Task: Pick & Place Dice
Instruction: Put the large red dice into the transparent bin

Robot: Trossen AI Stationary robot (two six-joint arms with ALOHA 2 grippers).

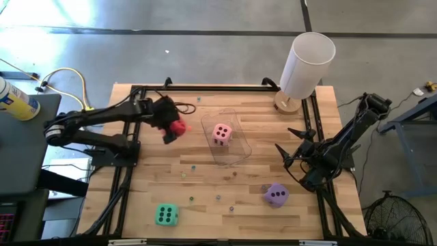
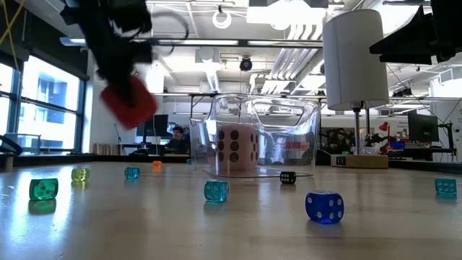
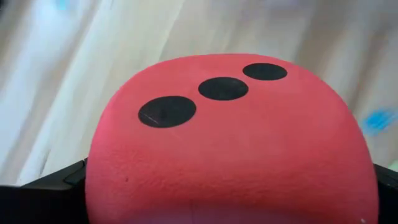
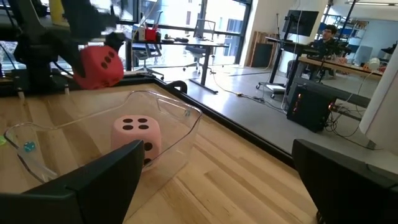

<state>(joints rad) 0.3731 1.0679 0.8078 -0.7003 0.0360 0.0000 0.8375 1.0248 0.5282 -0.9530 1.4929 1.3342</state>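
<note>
Red die point(image 1: 178, 128) sits held in left gripper point(image 1: 171, 130), up off worktop point(image 1: 205, 205), just beside bin point(image 1: 239, 156) w/ pink die point(image 1: 222, 133) inside. Carry it over the rim, centre, then let go low. Right gripper point(image 1: 292, 149) waits spread, empty.

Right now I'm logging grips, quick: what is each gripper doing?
Left gripper: jaws wide open around the red die, held in the air.
Right gripper: jaws open, holding nothing.
</note>
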